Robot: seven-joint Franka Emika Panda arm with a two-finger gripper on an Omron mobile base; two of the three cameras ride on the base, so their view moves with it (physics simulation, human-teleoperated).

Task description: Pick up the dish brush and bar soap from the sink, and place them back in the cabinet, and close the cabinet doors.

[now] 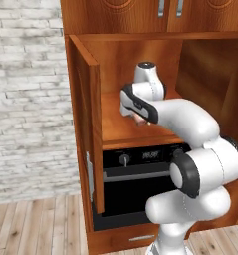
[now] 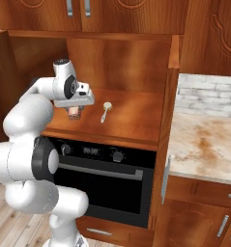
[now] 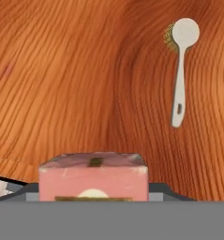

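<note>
fingers (image 2: pixel 75 114) grip the bar soap (image 3: pixel 93 180) above the cabinet (image 2: pixel 136 120) shelf, dish brush (image 3: pixel 180 70) lying near; advise lowering fully, releasing clear of brush.

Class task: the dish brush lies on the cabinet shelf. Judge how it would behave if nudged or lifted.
The dish brush looks slim and plastic, so probably light and stiff. Lying flat on the smooth wooden shelf, it would likely slide or pivot. Its round head may roll slightly; the thin handle offers little to grip.
</note>
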